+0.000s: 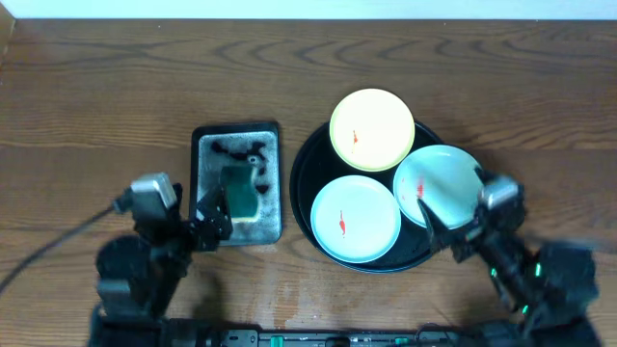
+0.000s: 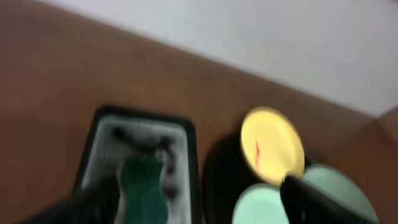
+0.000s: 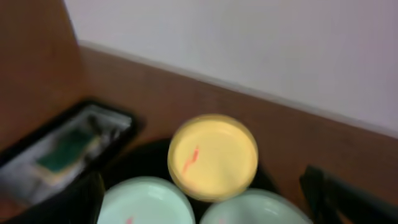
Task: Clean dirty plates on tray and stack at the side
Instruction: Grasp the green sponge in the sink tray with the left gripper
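Left gripper point(image 1: 214, 220) spread wide, empty, at sponge dish's point(image 1: 204, 140) near edge, right gripper point(image 1: 442, 229) spread wide, empty, over right mint plate's point(image 1: 445, 178) near rim, second mint plate point(image 1: 355, 218) between both, yellow plate point(image 1: 372, 128) farthest, all on black tray point(image 1: 303, 173).

A brown wood-grain table point(image 1: 96, 87) stretches ahead of and to both sides of the right gripper point(image 3: 199, 183), meeting a plain white wall point(image 3: 249, 43) at its far edge, under soft, even light.
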Robot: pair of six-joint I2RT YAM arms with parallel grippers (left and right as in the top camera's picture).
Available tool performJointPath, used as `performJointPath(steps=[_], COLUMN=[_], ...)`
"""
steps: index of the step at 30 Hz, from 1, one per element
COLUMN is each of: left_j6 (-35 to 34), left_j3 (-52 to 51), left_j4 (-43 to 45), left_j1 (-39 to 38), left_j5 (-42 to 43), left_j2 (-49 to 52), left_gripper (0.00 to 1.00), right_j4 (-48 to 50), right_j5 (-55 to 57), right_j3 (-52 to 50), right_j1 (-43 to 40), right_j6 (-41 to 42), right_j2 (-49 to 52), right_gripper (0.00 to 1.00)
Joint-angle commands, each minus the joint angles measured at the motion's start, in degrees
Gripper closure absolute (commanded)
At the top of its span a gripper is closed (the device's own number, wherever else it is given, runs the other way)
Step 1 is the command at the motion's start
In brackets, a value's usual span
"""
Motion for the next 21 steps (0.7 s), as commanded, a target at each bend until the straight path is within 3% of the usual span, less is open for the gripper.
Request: performJointPath(steps=[1, 5, 8, 12, 16, 21], left_j6=[0.5, 0.5, 0.2, -0.2, 0.3, 0.2], left_j3=[12.7, 23.8, 27.2, 27.2, 26.6, 22.5], left_j4=[-10.0, -22.6, -26.4, -28.4, -28.3, -27.8], left_j1=[0.3, 0.3, 0.3, 0.3, 0.1, -4.1], left_j5=[1.7, 1.9, 2.1, 8.1, 8.1, -5.0], left_j2=[11.3, 23.2, 28.6, 33.2, 37.3, 45.2], left_gripper=[0.17, 0.17, 0.17, 0.17, 0.18, 0.29], right_j4=[-7.5, -19.9, -23.8, -25.6, -26.4, -26.8], right_j5=[-1.6, -4.1, -5.2, -10.4, -13.0, -14.2], right_j3=[12.3, 27.3, 34.4, 36.2, 36.2, 36.2], right_j1=[-0.5, -0.5, -0.5, -0.5, -0.5, -0.5], right_j6=[0.2, 0.6, 0.7, 5.0, 5.8, 5.8], right_j2=[12.2, 26.1, 33.6, 38.8, 41.5, 42.2], right_gripper=[0.01, 0.01, 0.01, 0.01, 0.01, 0.01])
